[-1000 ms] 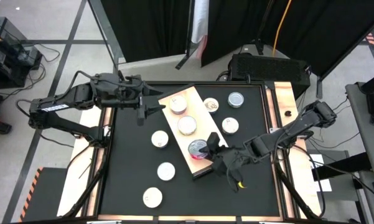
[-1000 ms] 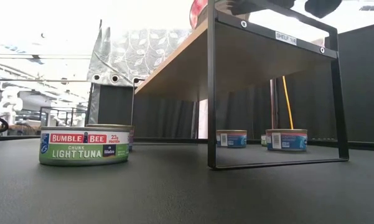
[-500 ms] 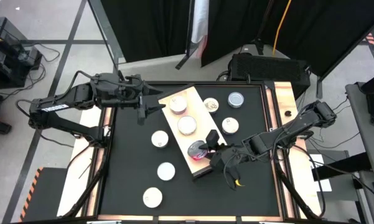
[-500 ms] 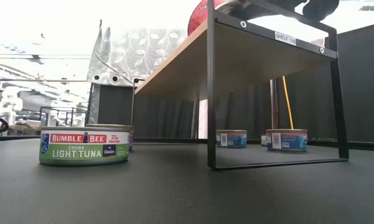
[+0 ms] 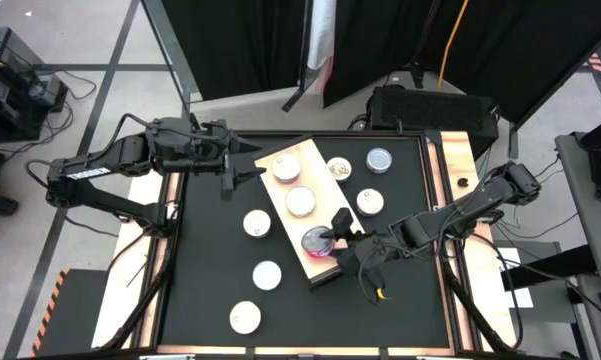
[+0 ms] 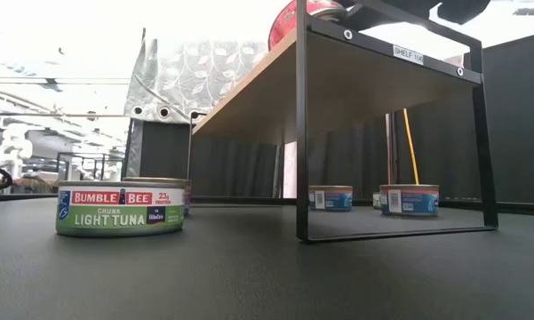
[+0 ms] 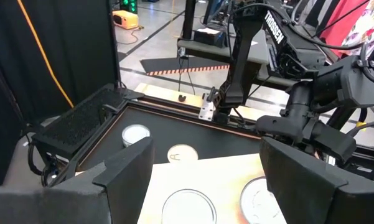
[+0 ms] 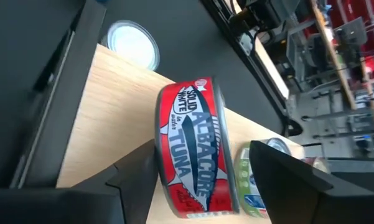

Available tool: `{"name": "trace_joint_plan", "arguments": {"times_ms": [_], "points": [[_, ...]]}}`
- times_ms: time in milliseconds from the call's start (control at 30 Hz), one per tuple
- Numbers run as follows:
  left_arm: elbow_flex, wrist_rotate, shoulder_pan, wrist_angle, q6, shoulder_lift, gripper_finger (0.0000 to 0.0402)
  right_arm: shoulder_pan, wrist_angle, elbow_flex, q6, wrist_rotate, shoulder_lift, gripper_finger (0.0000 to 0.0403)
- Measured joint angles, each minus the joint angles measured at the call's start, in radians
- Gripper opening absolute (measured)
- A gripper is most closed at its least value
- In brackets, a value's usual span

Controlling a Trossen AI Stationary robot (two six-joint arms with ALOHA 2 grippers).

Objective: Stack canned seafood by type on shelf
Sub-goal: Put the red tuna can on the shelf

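The pale wood shelf stands slantwise on black legs mid-table, seen from below in the low view. Two silver-topped tins sit on it. My right gripper is at the shelf's near end, open around a red albacore tuna tin that sits tilted. The tin's red side also shows above the shelf edge in the low view. My left gripper hovers open by the shelf's far-left end, touching nothing. My right gripper has the red tin's two flat faces between its fingers, one finger by the lid rim. It comes slanting down from the table's right. A green-labelled tin shows by the other finger.
Several loose silver-topped tins lie on the black table on both sides of the shelf. A bluish-lidded one lies on the far right. A green light-tuna tin stands near the low camera.
My right gripper has crept a little toward the table's far-left, farther over the shelf's near end, taking the red tin along. In the low view more of the tin shows above the shelf edge than before.
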State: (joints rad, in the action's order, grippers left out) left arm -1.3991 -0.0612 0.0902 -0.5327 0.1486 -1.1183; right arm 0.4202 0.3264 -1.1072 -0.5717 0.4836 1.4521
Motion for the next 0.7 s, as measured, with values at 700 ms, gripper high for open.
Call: {"name": "trace_joint_plan", "arguments": {"times_ms": [700], "points": [[0.0,0.0,0.0,0.0,0.0,0.0,0.0292,-0.038,0.175,-0.093,0.205,-0.139,-0.005,0.0256]]}}
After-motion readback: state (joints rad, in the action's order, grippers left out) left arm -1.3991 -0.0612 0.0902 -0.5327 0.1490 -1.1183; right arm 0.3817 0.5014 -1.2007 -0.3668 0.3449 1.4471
